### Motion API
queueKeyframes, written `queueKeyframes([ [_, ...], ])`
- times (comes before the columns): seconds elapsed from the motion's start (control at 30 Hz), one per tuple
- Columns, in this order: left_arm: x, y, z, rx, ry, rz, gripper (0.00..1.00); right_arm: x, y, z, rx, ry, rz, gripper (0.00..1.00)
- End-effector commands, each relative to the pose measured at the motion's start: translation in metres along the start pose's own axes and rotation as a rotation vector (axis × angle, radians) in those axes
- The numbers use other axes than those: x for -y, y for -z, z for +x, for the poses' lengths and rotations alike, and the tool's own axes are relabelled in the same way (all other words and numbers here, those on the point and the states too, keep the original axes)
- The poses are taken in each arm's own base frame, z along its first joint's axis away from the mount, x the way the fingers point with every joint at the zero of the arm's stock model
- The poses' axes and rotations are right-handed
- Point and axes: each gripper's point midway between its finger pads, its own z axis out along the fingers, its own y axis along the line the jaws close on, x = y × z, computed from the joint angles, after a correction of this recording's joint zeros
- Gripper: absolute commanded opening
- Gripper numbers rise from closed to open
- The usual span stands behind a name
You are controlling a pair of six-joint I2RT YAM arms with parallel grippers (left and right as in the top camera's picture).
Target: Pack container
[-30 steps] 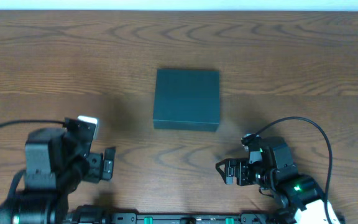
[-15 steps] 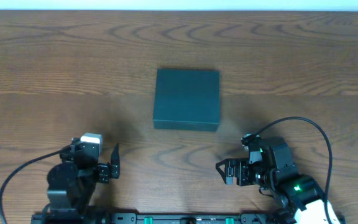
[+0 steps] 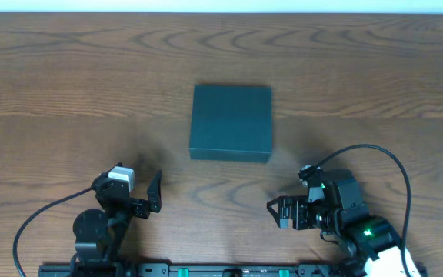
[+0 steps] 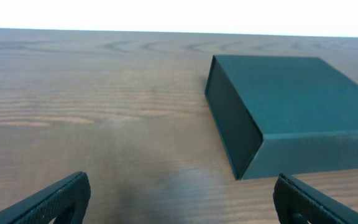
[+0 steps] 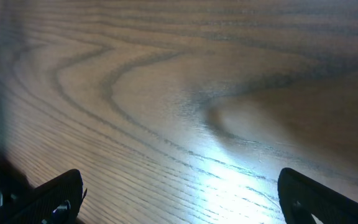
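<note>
While your left arm sits at the near left edge of the table (image 3: 60, 85), its gripper (image 3: 146, 201) holds nothing and its fingers (image 4: 55, 200) are spread wide; in the left wrist view you see one at each lower corner, with wood between them. The left cable (image 3: 52, 205) loops out to the left of that arm. Farther off and to the right of this gripper, well apart from it, the container (image 3: 231, 123) lies flat near the middle of the table, dark green and matte, with its lid down. The left wrist view gives you its left wall and top; neither gripper touches it. Further right, at the near right edge, your right gripper (image 3: 278, 213) points left, nearer to you than the container's near right corner and clear of it. Its fingers (image 5: 51, 200) are also wide apart, one at each lower corner of the right wrist view, with only wood grain and a patch of glare (image 5: 229, 168) between them. A green light (image 3: 368, 230) glows on that arm, and the right cable (image 3: 401, 171) arcs over it
</note>
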Motion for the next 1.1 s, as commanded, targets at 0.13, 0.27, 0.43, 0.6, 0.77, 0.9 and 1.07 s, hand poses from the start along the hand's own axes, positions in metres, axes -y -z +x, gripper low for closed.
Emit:
queueKeyframes([
  [0.13,0.003,-0.002,0.008,-0.009,0.015,0.023,0.95,0.0,0.0,0.001,0.0,-0.005,0.002,0.99],
  [0.27,0.003,-0.002,0.008,-0.009,0.015,0.023,0.95,0.0,0.0,0.001,0.0,-0.005,0.002,0.99],
  [0.43,0.003,-0.002,0.008,-0.009,0.015,0.023,0.95,0.0,0.0,0.001,0.0,-0.005,0.002,0.99],
  [0.6,0.003,-0.002,0.008,-0.009,0.015,0.023,0.95,0.0,0.0,0.001,0.0,-0.005,0.002,0.99],
  [0.77,0.003,-0.002,0.008,-0.009,0.015,0.023,0.95,0.0,0.0,0.0,0.0,-0.005,0.004,0.99],
  [0.9,0.003,-0.002,0.008,-0.009,0.015,0.023,0.95,0.03,0.002,-0.007,0.053,-0.011,0.17,0.99],
  [1.07,0.003,-0.002,0.008,-0.009,0.015,0.023,0.95,0.028,0.01,-0.012,0.104,0.01,0.167,0.99],
])
